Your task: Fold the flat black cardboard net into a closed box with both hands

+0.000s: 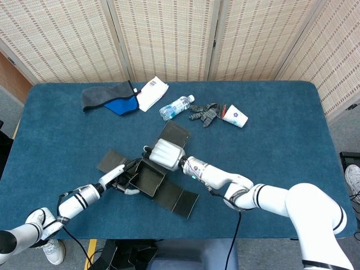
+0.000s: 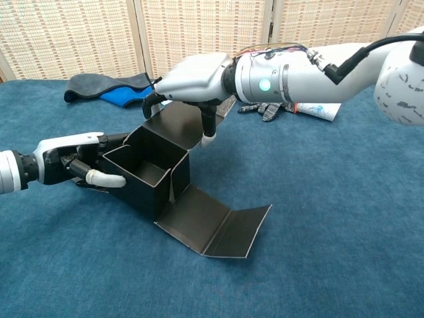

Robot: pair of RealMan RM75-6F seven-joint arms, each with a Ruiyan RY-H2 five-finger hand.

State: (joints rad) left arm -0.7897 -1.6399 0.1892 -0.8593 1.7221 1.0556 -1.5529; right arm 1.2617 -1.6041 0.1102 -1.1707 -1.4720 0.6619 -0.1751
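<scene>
the black box (image 2: 149,177) stands half-formed near the front of a blue table (image 1: 270,152), its walls upright around an open tray while a long lid flap (image 2: 215,225) lies flat on the cloth toward the camera in the chest view. the left hand (image 2: 79,165) grips the tray's left wall, thumb hooked against the outside face and fingers curled at the rim, which looks meant to keep the walls square and the box from sliding. the right hand (image 2: 192,83) comes in from the right, fingers bent down, thumb tip on the rear panel (image 2: 175,122) that slopes away from the tray; whether the fingers actually pinch the panel or only press on it cannot be told. that contact seems aimed at steering the back flap while the left hand anchors the base. the front lid is not yet folded over, so the box is still open.

along the far edge of the table lie a grey and blue cloth (image 1: 109,100), a white packet (image 1: 152,91), a small water bottle (image 1: 176,107), a dark glove (image 1: 205,113) and a tipped paper cup (image 1: 235,117), all well apart from the work. woven cane screens (image 1: 169,36) close off the back of the room; bare floor shows past the table's corners.
</scene>
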